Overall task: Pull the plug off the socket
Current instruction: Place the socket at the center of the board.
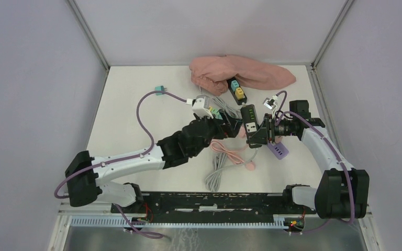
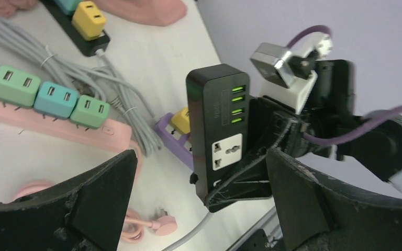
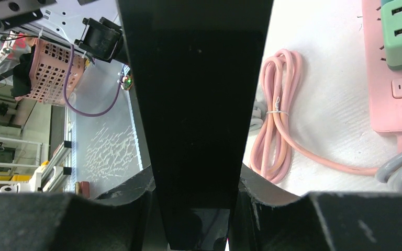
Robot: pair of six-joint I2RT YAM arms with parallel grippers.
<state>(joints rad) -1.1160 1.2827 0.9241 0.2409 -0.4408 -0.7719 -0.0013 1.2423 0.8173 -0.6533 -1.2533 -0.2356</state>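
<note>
The black socket block (image 1: 251, 124) is raised off the table (image 1: 131, 104), at 3 o'clock from its centre, clamped between the closed fingers of the right gripper (image 1: 259, 133). At the block's 9 o'clock, the left gripper (image 1: 231, 125) stands wide open, holding nothing. A purple power strip (image 1: 278, 151) lies at 5 o'clock.

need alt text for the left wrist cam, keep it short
The right end effector grips a black power strip, its green USB ports and one empty socket facing the camera. The open left end effector frames the bottom corners. Behind, a pink power strip carries coloured adapters beside grey cable.
</note>
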